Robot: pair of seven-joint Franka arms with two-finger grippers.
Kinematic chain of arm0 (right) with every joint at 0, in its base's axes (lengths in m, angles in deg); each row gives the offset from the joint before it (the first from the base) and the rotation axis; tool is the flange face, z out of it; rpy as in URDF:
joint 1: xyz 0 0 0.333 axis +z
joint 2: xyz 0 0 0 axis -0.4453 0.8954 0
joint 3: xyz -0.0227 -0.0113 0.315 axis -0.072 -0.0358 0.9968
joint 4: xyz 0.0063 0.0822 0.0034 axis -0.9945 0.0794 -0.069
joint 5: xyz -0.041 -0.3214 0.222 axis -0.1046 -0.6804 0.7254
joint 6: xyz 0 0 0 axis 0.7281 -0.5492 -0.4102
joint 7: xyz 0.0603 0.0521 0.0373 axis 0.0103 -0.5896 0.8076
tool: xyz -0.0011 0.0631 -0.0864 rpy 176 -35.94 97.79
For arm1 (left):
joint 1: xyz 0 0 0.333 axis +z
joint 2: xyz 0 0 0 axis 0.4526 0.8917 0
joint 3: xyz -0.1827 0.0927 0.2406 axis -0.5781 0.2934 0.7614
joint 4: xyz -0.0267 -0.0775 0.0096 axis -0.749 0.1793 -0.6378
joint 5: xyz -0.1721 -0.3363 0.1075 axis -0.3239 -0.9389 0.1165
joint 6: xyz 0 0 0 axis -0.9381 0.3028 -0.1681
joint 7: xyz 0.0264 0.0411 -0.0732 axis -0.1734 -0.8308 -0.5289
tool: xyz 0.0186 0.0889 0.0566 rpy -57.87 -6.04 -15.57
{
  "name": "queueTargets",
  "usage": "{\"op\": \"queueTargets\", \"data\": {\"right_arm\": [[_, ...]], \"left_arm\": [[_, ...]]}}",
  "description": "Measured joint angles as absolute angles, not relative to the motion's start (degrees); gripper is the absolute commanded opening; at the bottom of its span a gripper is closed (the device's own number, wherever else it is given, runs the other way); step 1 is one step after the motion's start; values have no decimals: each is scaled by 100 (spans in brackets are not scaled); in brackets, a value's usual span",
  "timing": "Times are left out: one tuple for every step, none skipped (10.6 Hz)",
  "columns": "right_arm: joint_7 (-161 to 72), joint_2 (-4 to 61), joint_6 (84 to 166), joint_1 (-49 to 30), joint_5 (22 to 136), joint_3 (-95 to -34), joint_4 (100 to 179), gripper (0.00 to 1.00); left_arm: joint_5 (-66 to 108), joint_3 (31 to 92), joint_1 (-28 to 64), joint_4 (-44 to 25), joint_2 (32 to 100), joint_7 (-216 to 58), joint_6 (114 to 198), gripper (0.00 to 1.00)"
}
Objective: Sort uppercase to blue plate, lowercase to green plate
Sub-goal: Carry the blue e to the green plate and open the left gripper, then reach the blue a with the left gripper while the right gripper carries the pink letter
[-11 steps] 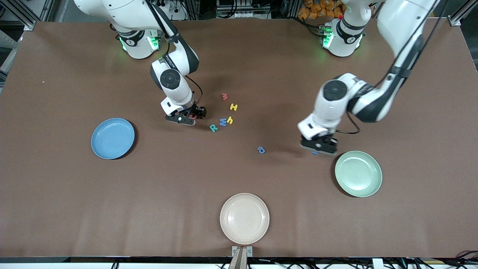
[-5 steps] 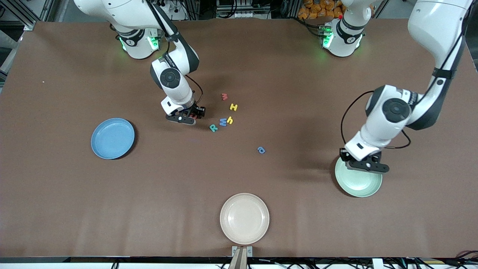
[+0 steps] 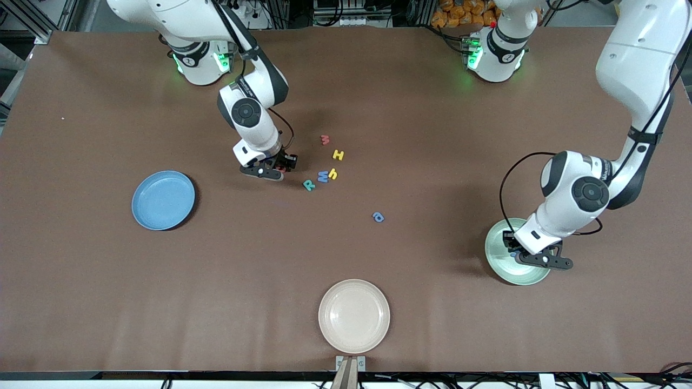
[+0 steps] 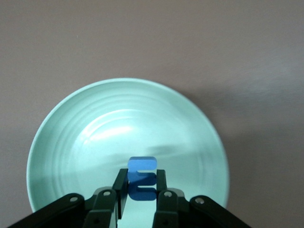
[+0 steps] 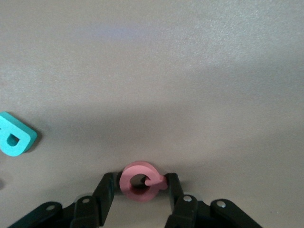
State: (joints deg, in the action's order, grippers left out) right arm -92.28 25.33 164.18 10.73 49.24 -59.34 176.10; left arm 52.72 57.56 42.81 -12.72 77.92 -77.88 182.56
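Over green plate (image 3: pixel 500 265): left gripper (image 4: pixel 138 194) arrived, clamped on blue m (image 4: pixel 141 178), ready to drop. Mid-table, right gripper (image 5: pixel 141 190) closing around red Q (image 5: pixel 141 180).

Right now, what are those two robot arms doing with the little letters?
They are sorting foam letters onto plates. The left tool is shut on a blue m over the green plate. The right tool has its fingers around a red Q on the table. The R, M, h, H, w and a lie unsorted.

Eight letters (image 3: pixel 323 176), three plates (image 3: pixel 353 316)
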Motion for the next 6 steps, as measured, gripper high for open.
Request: {"op": "queueTargets", "data": {"right_arm": [[-9228,2523,16407,1073,4925,-5936,17612,43],[-9229,2520,16402,1073,4925,-5938,17613,43],[-9229,2515,16397,1073,4925,-5939,17613,40],[-9229,2511,16394,1073,4926,-5938,17614,39],[-9229,2511,16394,1073,4926,-5939,17614,39],[-9229,2511,16394,1073,4926,-5939,17614,39]], "left_arm": [[5272,5766,4280,-1204,7881,-7834,18271,100],[5272,5755,4254,-1158,7890,-7858,18277,100],[5272,5731,4199,-1100,7877,-7864,18277,100],[5273,5670,4132,-1055,7850,-7877,18278,100],[5273,5508,4068,-1040,7806,-7879,18279,100],[5273,5291,3985,-1035,7779,-7878,18278,100]]}}
